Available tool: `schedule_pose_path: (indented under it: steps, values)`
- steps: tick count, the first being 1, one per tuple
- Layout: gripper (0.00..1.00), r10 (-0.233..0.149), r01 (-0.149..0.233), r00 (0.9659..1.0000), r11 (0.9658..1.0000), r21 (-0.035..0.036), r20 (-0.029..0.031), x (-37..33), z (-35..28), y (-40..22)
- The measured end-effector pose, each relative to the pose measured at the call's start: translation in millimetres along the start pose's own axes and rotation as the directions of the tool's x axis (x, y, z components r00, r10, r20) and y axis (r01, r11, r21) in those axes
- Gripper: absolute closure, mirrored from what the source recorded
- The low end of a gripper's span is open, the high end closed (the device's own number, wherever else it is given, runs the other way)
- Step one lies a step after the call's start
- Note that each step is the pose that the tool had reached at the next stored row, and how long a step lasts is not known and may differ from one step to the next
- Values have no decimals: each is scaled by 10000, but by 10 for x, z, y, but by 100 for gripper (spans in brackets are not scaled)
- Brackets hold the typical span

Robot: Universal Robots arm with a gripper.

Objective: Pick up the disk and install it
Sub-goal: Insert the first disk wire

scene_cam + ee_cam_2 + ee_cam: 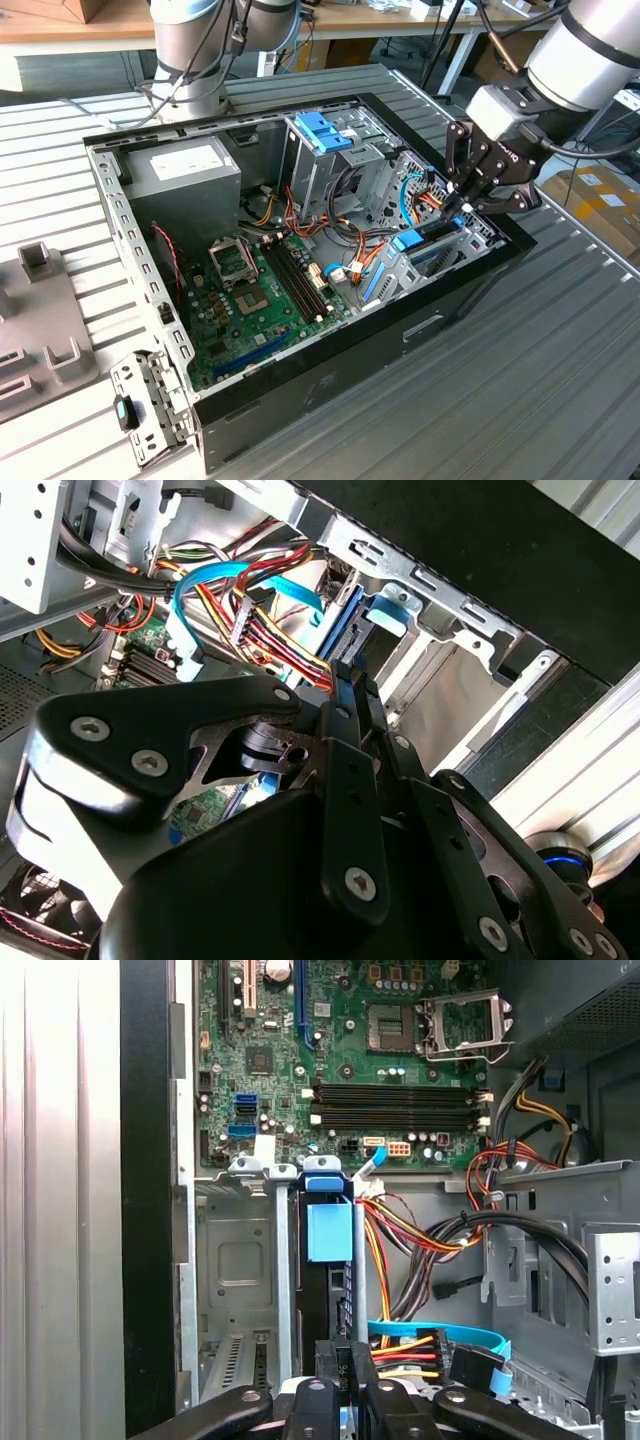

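Black pincer [462, 203] closed on blue-railed grey metal disk [425, 247], edgewise in bay at case's 3 o'clock; install step, seating needs straight push.

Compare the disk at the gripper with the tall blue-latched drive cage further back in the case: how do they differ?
The disk stands on edge, low in its bay at the case's front wall; the drive cage rises roughly to the case rim. The gripper is at the disk; the drive cage stands apart from it. Both carry blue plastic parts.
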State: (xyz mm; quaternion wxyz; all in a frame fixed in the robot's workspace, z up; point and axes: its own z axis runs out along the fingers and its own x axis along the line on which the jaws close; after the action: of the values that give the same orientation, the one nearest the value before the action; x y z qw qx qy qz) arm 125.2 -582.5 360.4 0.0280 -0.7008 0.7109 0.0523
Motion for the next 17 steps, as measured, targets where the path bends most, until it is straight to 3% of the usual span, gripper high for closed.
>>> schedule_pose_path:
  steps: [1, 17]
  values:
    - [83, -256, 256, 9997, 9997, -29, -7, -23, 9, -12]
    - [83, -255, 255, 9997, 9997, -37, -8, -33, 122, -35]
